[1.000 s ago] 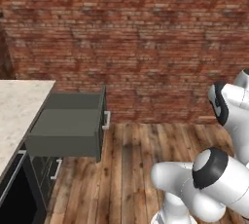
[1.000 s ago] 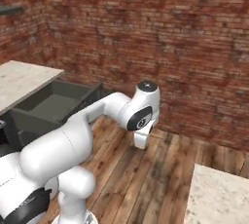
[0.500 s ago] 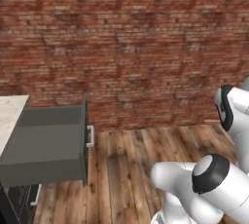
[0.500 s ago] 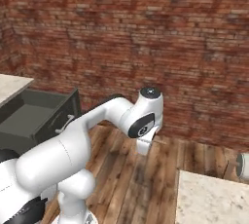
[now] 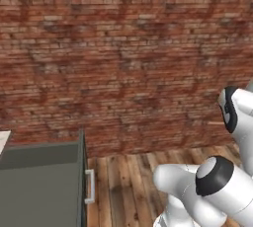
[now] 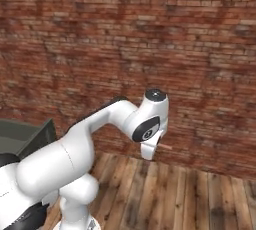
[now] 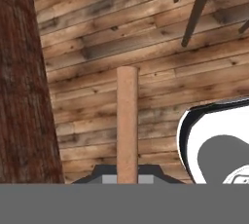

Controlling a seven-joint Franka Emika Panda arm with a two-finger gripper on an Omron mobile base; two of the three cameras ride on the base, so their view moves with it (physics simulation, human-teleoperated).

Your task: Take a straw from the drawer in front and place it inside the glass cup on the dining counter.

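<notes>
My gripper (image 7: 126, 175) is shut on the straw (image 7: 127, 121), a tan-orange rod that runs straight up from between the fingertips over wooden floor. In the right base view the gripper (image 6: 150, 150) hangs under the raised wrist before the brick wall, and a short end of the straw (image 6: 165, 147) pokes out to its right. A thin bit of the straw (image 5: 215, 122) also shows beside the hand in the left base view. The dark grey drawer (image 5: 39, 186) stands pulled out at the lower left, its silver handle (image 5: 90, 186) facing right. The glass cup and the dining counter are out of view.
A red brick wall (image 5: 123, 58) spans the background above a plank floor (image 6: 190, 199). The drawer's corner (image 6: 22, 135) sits at the left of the right base view. Dark chair legs (image 7: 194, 9) cross the top of the hand view.
The base has turned, so the whole scene slid left: the drawer went to the picture's edge and the pale counters all but left view. The gripper stays shut on the straw.
</notes>
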